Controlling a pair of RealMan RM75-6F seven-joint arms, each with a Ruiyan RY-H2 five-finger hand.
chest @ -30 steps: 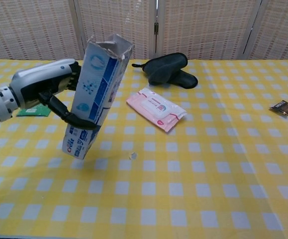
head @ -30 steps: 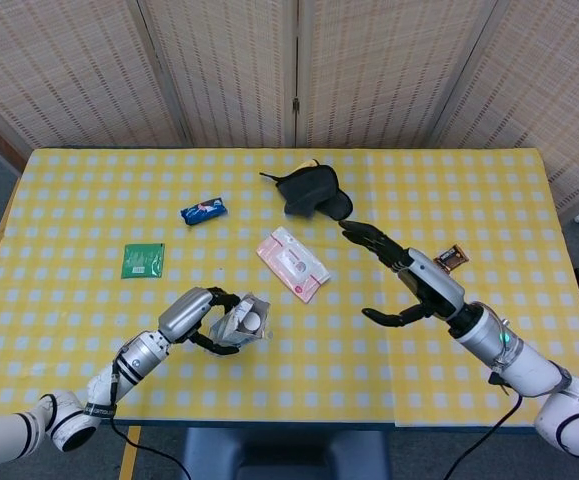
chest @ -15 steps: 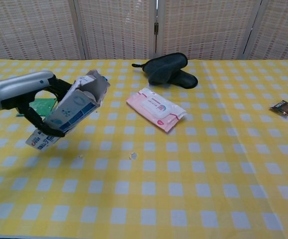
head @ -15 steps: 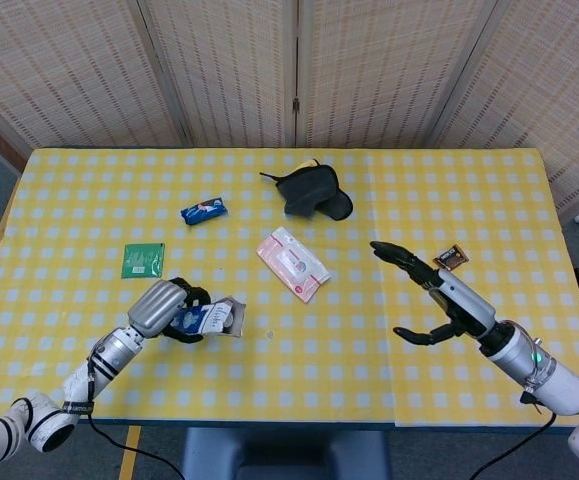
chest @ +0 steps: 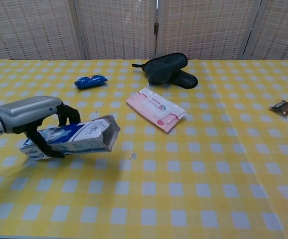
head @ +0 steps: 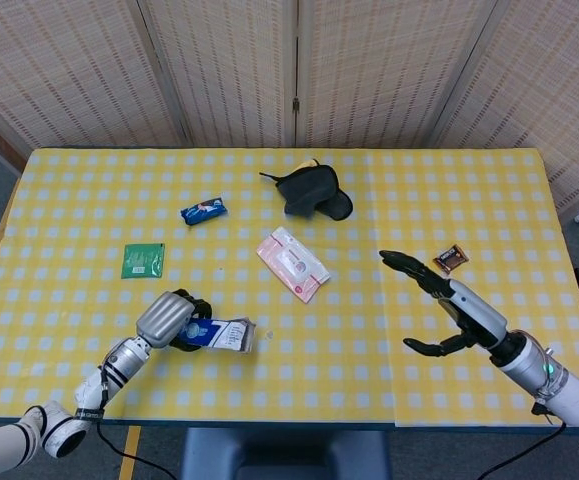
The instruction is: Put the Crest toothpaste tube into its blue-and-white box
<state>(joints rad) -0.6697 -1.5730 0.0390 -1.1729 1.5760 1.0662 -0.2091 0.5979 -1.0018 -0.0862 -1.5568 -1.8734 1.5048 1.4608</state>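
Your left robot hand [chest: 34,117] holds the blue-and-white box [chest: 76,140] lying nearly flat, low over the desk [chest: 193,199] at its near-left part.

The box's open end [chest: 110,135] points toward the desk's middle, and your fingers [chest: 40,143] wrap around its body; you cannot tell from either view whether the toothpaste tube is inside. Your right robot hand [head: 447,310] hovers over the right side with fingers spread wide, holding nothing. Farther out lie a pink wipes pack [chest: 156,108] at centre, a dark mitt [chest: 169,69] behind it, a blue wrapper [chest: 90,80], a green packet [head: 143,260] and a small brown sachet [chest: 284,107].
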